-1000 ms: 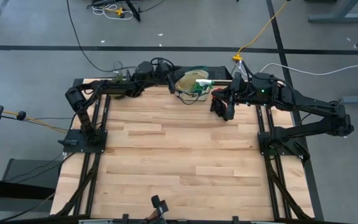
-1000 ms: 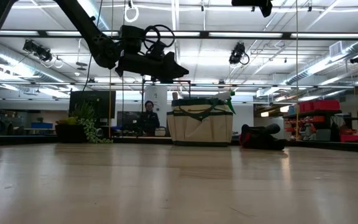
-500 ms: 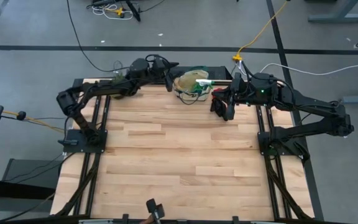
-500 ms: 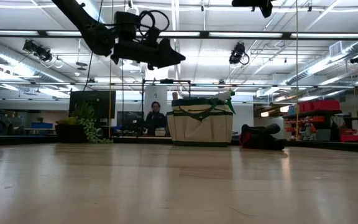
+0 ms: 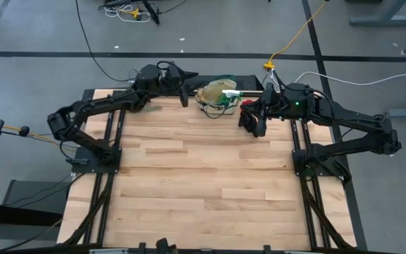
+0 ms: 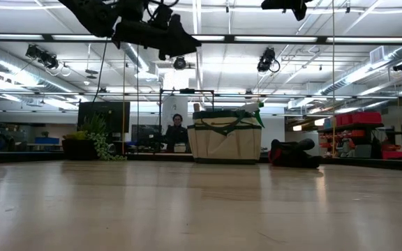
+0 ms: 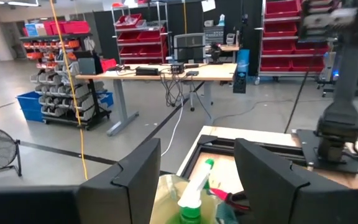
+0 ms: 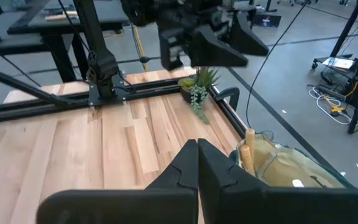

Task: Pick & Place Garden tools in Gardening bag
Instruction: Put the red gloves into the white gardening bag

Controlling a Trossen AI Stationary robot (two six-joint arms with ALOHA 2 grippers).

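The beige gardening bag [image 5: 217, 95] with dark green trim stands on its base at the middle of the table's far edge; it also shows in the low view [image 6: 225, 139]. A green bottle-shaped plastic item with a white top [image 7: 194, 196] and a wooden handle [image 8: 248, 152] stick up out of it. Something red [image 5: 244, 106] shows at the bag's right end; whether it is the glove I cannot tell. My left gripper [image 7: 196, 149] is open and empty, high above the table left of the bag [image 5: 182, 85]. My right gripper [image 8: 197, 152] is shut and empty, high beside the bag's right end [image 5: 252, 120].
A small leafy plant [image 6: 96, 139] stands at the far left corner, below my left arm; it also shows in the right wrist view [image 8: 199, 87]. Bare wooden tabletop [image 5: 203, 176] fills the middle and near side. A person [image 6: 178, 131] sits beyond the far edge.
My left gripper has risen and moved slightly left, its elbow swinging out to the left. The bag and my right gripper have stayed where they were.
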